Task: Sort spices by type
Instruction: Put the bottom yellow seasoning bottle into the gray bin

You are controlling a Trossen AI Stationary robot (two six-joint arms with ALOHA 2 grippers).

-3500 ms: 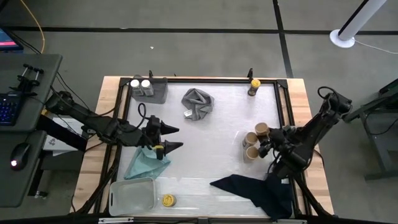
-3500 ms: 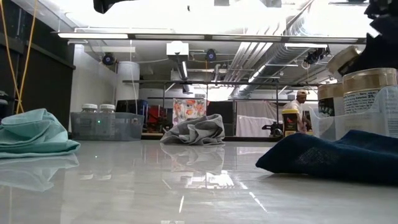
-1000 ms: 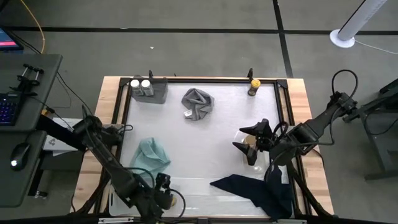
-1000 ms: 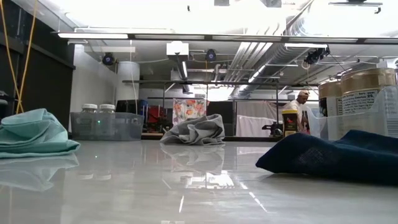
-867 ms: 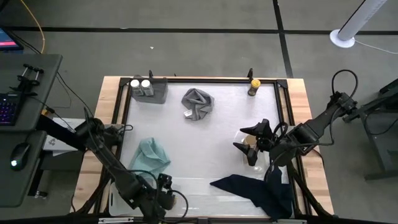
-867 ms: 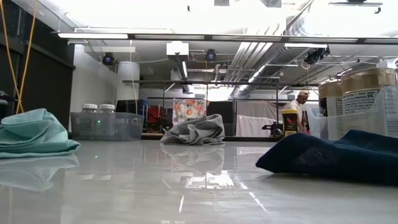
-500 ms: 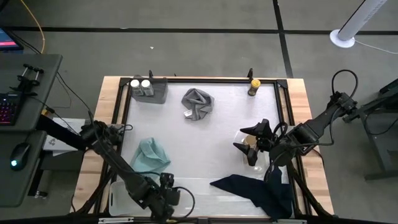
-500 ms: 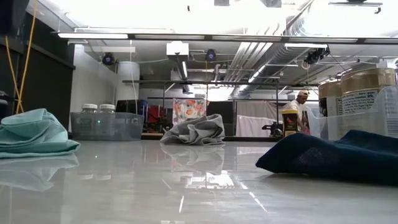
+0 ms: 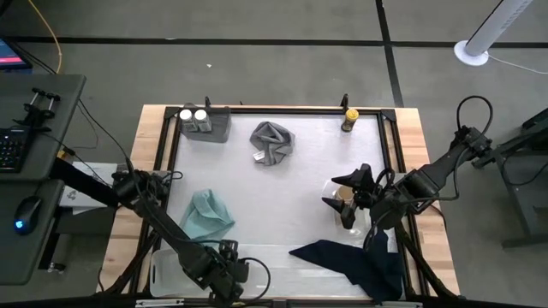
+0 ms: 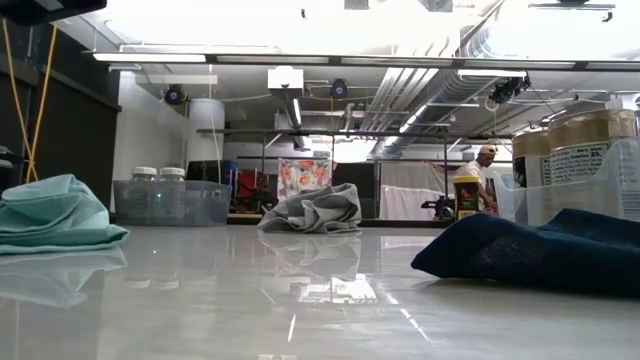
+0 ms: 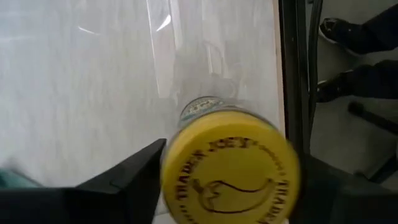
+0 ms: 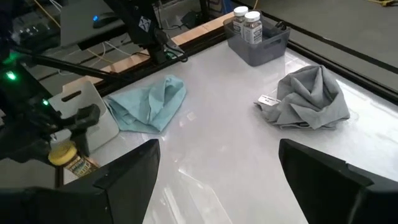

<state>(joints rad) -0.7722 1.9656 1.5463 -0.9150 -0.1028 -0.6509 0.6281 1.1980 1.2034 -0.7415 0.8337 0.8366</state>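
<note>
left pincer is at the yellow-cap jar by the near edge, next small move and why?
Probably finish closing, then lift straight up. The left pincer straddles the yellow-cap jar, fingers either side of the cap, but a firm grip isn't clear. The jar stands at the near edge beside the clear tray. The right pincer waits open over the tan-topped jars.

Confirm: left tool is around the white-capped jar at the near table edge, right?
No. The jar between the left tool fingers has a yellow cap, not white, as the left wrist view shows. It is indeed at the near table edge.
</note>
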